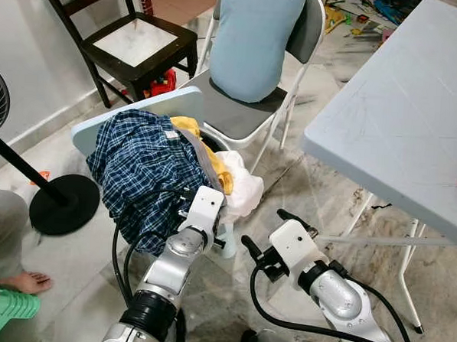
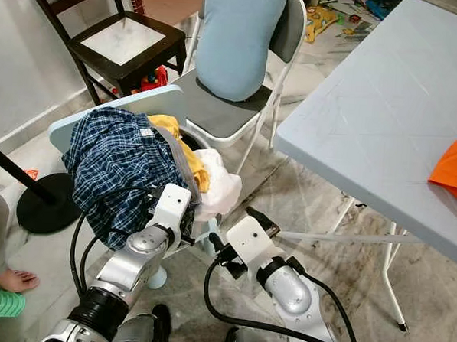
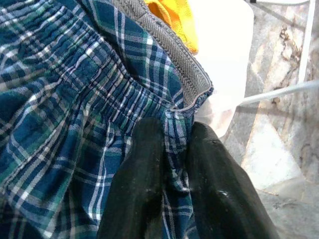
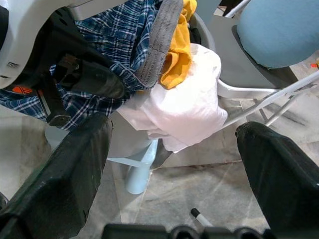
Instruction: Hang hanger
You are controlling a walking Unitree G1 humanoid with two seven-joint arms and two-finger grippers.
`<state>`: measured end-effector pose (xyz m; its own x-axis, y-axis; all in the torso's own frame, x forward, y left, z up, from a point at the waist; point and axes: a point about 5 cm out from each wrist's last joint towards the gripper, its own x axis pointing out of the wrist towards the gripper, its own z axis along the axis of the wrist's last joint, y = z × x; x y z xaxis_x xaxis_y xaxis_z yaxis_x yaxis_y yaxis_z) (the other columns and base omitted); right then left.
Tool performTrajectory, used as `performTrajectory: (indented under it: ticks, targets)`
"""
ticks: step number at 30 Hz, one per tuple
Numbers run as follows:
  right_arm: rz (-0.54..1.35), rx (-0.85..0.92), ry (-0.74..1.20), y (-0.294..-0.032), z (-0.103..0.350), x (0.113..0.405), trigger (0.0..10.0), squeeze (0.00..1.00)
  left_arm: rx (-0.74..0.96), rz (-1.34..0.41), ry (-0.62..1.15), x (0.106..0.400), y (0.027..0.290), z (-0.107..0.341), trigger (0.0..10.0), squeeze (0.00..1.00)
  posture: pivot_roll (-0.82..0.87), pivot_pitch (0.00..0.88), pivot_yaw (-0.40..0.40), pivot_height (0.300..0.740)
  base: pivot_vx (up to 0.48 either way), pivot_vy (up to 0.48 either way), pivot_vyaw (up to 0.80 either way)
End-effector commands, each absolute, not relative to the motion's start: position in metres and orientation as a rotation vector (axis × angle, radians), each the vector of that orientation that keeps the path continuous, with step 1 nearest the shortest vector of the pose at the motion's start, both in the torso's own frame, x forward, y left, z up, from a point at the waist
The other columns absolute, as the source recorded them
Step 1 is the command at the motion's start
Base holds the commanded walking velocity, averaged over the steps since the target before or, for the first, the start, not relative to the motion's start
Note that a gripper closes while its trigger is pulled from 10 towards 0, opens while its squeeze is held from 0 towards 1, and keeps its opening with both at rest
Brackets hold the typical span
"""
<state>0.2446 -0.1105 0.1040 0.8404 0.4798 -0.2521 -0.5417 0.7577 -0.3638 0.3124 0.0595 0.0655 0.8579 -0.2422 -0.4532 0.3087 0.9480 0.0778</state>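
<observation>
A blue plaid garment (image 1: 137, 166) is heaped over a grey laundry basket (image 1: 159, 106) on a light blue plastic chair in front of me. A yellow cloth (image 1: 189, 127) and a white cloth (image 1: 243, 189) lie beside it in the basket. My left gripper (image 3: 174, 130) is shut on a fold of the plaid garment just below its grey waistband (image 3: 172, 52). My right gripper (image 1: 269, 229) hovers low to the right of the basket, open, with nothing between its fingers (image 4: 75, 169). It faces the white cloth (image 4: 184, 107).
A folding chair (image 1: 239, 114) with a pale blue cushion stands just behind the basket. A grey folding table (image 1: 400, 111) is on the right, with an orange cloth (image 2: 454, 171) on it. On the left are a dark wooden chair (image 1: 135, 47), a fan base (image 1: 62, 204) and a person's foot (image 1: 23, 283).
</observation>
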Motion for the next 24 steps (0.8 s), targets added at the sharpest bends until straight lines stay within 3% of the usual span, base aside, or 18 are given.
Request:
performTrajectory:
  ticks: [1, 16, 20, 24]
  targets:
    - [0.564, -0.440, 0.153, -0.110, 0.102, 0.243, 10.0, 0.00, 0.142, -0.295, 0.486, 0.309, 0.059, 0.059, 0.0, 0.00, -0.11, 0.205, -0.019, 0.740, 0.000, 0.000, 0.00]
    - [0.561, -0.434, 0.155, -0.111, 0.101, 0.243, 10.0, 0.00, 0.136, -0.329, 0.448, 0.307, 0.059, 0.062, 0.0, 0.00, -0.11, 0.209, -0.020, 0.740, 0.000, 0.000, 0.00]
    - [0.556, -0.427, 0.158, -0.112, 0.101, 0.244, 10.0, 0.00, 0.102, -0.348, 0.357, 0.307, 0.060, 0.073, 0.0, 0.00, -0.11, 0.211, -0.016, 0.740, 0.000, 0.000, 0.00]
    - [0.537, -0.412, 0.150, -0.110, 0.098, 0.248, 10.0, 0.00, 0.180, -0.407, 0.255, 0.305, 0.056, 0.088, 0.0, 0.00, -0.08, 0.178, 0.000, 0.740, 0.000, 0.000, 0.00]
